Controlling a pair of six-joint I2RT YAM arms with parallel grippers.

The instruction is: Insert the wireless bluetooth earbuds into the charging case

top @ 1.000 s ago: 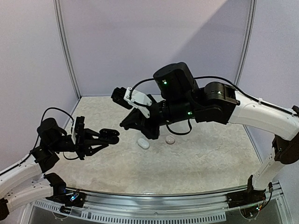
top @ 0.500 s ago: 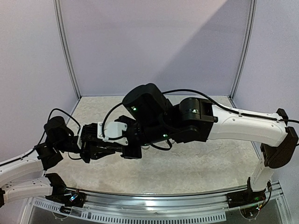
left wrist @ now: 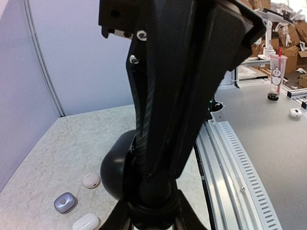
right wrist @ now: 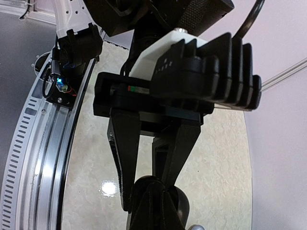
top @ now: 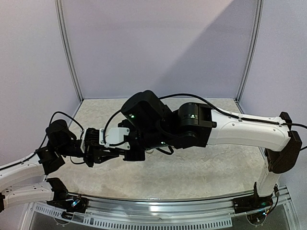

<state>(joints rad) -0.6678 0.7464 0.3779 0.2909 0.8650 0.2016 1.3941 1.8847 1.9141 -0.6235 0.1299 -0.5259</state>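
Nearest us, well back from the rail [top: 158, 203] at the front edge, the left gripper [left wrist: 151, 214] is closed narrow on a dark rounded charging case [left wrist: 115, 167]. It holds the case above the left half of the table [top: 206, 167].

Hard against it, the right gripper [left wrist: 146, 184] bears in from above and across, its fingers pinched together with the tips at the case. We cannot see whether a bud sits between them, as everything there is black on black.

The coming move, as we judge it, turns on that line. The right fingers' long axis slants more across than down into the case, so any seating push would run along it while the left arm only braces.

Farther off, down on the surface beyond the joined grippers, lie a white pebble [left wrist: 86, 223], a bluish-purple case [left wrist: 64, 202] and a small pale round case, all apart from both grippers. We take the last two for charging cases, though they are too small to be certain. We judge the right arm the nearer to them.
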